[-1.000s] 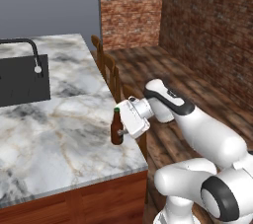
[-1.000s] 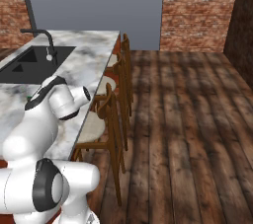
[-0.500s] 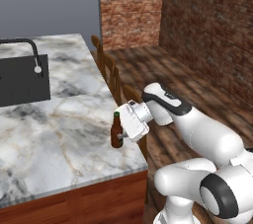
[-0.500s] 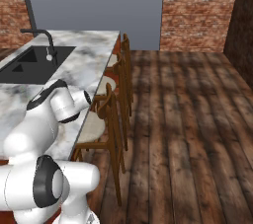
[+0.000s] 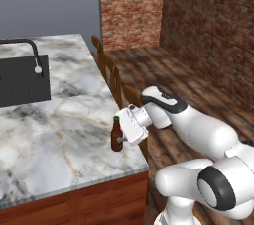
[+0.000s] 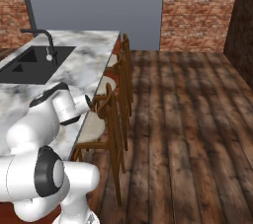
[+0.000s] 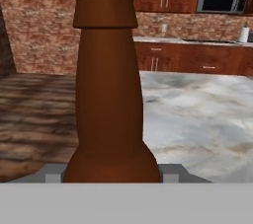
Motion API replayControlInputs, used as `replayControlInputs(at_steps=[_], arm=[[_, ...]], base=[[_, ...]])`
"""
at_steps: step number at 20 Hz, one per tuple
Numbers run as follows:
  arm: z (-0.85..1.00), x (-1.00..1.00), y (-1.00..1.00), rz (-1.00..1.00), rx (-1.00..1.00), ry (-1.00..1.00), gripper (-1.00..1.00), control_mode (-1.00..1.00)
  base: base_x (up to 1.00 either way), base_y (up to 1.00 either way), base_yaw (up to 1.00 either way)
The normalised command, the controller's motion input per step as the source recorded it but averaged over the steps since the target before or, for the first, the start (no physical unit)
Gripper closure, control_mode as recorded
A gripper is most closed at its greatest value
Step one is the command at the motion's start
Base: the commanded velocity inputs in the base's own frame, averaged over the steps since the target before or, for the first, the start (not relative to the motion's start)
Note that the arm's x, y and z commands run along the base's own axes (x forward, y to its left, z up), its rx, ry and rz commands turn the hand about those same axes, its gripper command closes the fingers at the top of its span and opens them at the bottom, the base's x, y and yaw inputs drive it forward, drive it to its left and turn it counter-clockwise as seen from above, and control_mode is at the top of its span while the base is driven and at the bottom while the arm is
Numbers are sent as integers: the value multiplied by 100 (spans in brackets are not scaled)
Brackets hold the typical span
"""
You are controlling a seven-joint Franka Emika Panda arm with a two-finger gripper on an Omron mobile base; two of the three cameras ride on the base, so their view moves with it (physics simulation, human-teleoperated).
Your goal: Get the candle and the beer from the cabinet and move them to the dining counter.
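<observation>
Held upright near the right-hand edge of the white-grey veined marble surface [image 5: 59, 135]: small dark brown glass bottle with a green cap [image 5: 117, 135], base just above the marble. Filling the middle of the hand view [image 7: 109, 94], neck rising between the two grey finger tips [image 7: 54, 172] at either side of its wide lower body. Sitting right against the bottle on its right in the left base view: white two-finger end effector [image 5: 123, 139], fingers flanking the glass, grasping the bottle and lowering it. Lying well back and to the left on the same marble top: black sink [image 5: 22, 80] with curved black faucet [image 5: 27, 50]. Lining the island's right side: wooden stools [image 6: 106, 119] over dark plank floor [image 6: 188, 134]. Closing off the background: red brick walls [image 5: 198, 26].
</observation>
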Motion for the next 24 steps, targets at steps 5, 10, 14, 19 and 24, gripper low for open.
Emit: replayControlInputs(at_steps=[5,10,14,19,24], arm=[[-20,12,0,0,0,0,100,-100],[-19,13,0,0,0,0,100,-100],[-10,10,0,0,0,0,100,-100],[0,14,0,0,2,0,100,-100],[0,34,2,0,1,0,100,-100]], base=[[0,0,0],[0,0,0],[0,0,0],[0,0,0],[0,0,0]])
